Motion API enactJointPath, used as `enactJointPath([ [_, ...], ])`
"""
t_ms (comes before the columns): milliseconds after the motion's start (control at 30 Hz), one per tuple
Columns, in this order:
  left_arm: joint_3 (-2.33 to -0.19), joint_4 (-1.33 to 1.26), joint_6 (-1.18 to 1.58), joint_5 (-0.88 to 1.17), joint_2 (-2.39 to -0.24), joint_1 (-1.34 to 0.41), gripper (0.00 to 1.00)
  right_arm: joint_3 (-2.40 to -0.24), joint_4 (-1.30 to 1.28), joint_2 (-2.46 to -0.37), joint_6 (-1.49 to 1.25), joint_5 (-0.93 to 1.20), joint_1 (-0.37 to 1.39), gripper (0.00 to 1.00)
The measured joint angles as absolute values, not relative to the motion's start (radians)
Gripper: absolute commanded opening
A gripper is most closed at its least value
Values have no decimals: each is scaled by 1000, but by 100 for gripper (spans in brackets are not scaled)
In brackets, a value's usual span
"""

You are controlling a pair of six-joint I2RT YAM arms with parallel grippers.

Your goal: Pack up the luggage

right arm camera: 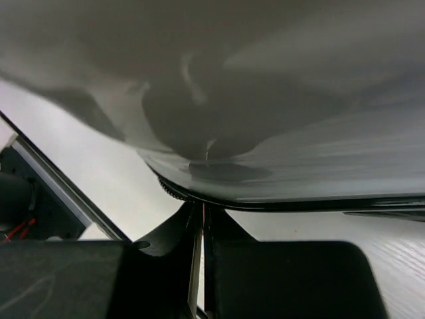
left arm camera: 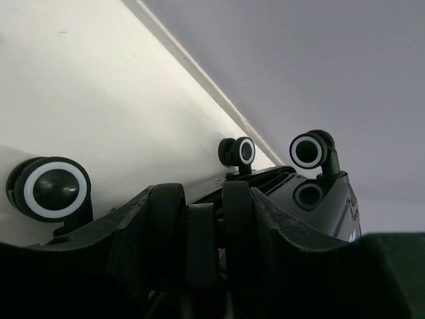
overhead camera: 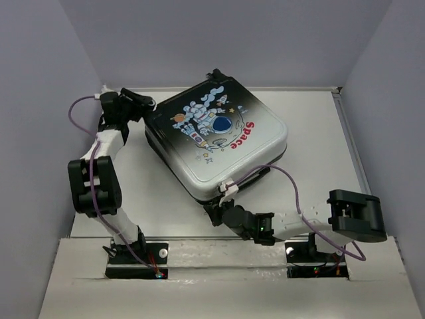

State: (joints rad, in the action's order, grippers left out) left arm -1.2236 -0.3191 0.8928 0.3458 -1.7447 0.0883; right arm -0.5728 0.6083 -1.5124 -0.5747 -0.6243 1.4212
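Note:
The luggage (overhead camera: pixel 216 136) lies flat and closed on the white table, astronaut print and red "Space" facing up. At its far left corner my left gripper (overhead camera: pixel 141 110) is closed around one black caster wheel (left arm camera: pixel 166 212); the left gripper (left arm camera: pixel 202 199) has a finger pressed on each side of the twin wheel. At the near corner my right gripper (overhead camera: pixel 214 212) is shut just under the shell (right arm camera: pixel 299 133). In the right wrist view the right gripper (right arm camera: pixel 202 209) pinches a thin reddish sliver, the zipper pull (right arm camera: pixel 203 216), just below the zipper teeth (right arm camera: pixel 174 193).
Three more ringed caster wheels (left arm camera: pixel 50 188) (left arm camera: pixel 238 151) (left arm camera: pixel 311 149) stick out along the luggage's end. Grey walls enclose the table (overhead camera: pixel 319 133) on three sides, with a raised rim (overhead camera: pixel 348 133) on the right. Purple cables (overhead camera: pixel 295 193) loop from both arms.

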Motion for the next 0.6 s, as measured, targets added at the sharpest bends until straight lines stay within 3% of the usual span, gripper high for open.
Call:
enactJointPath([
  [167,-854,-422,939,200,-1425,194,6,-573,422,-1431,-525,-580,1400,7],
  [333,-507,-458,977,5,-956,261,6,-583,258,-1400,-499,-658,1443,7],
  [467,-407,-410,981,-128,-719,265,6,-738,64,-1562,-431,-967,1566,7],
  [600,-398,-335,966,-166,-596,265,6,-772,-22,-1584,-412,-1015,1579,7],
])
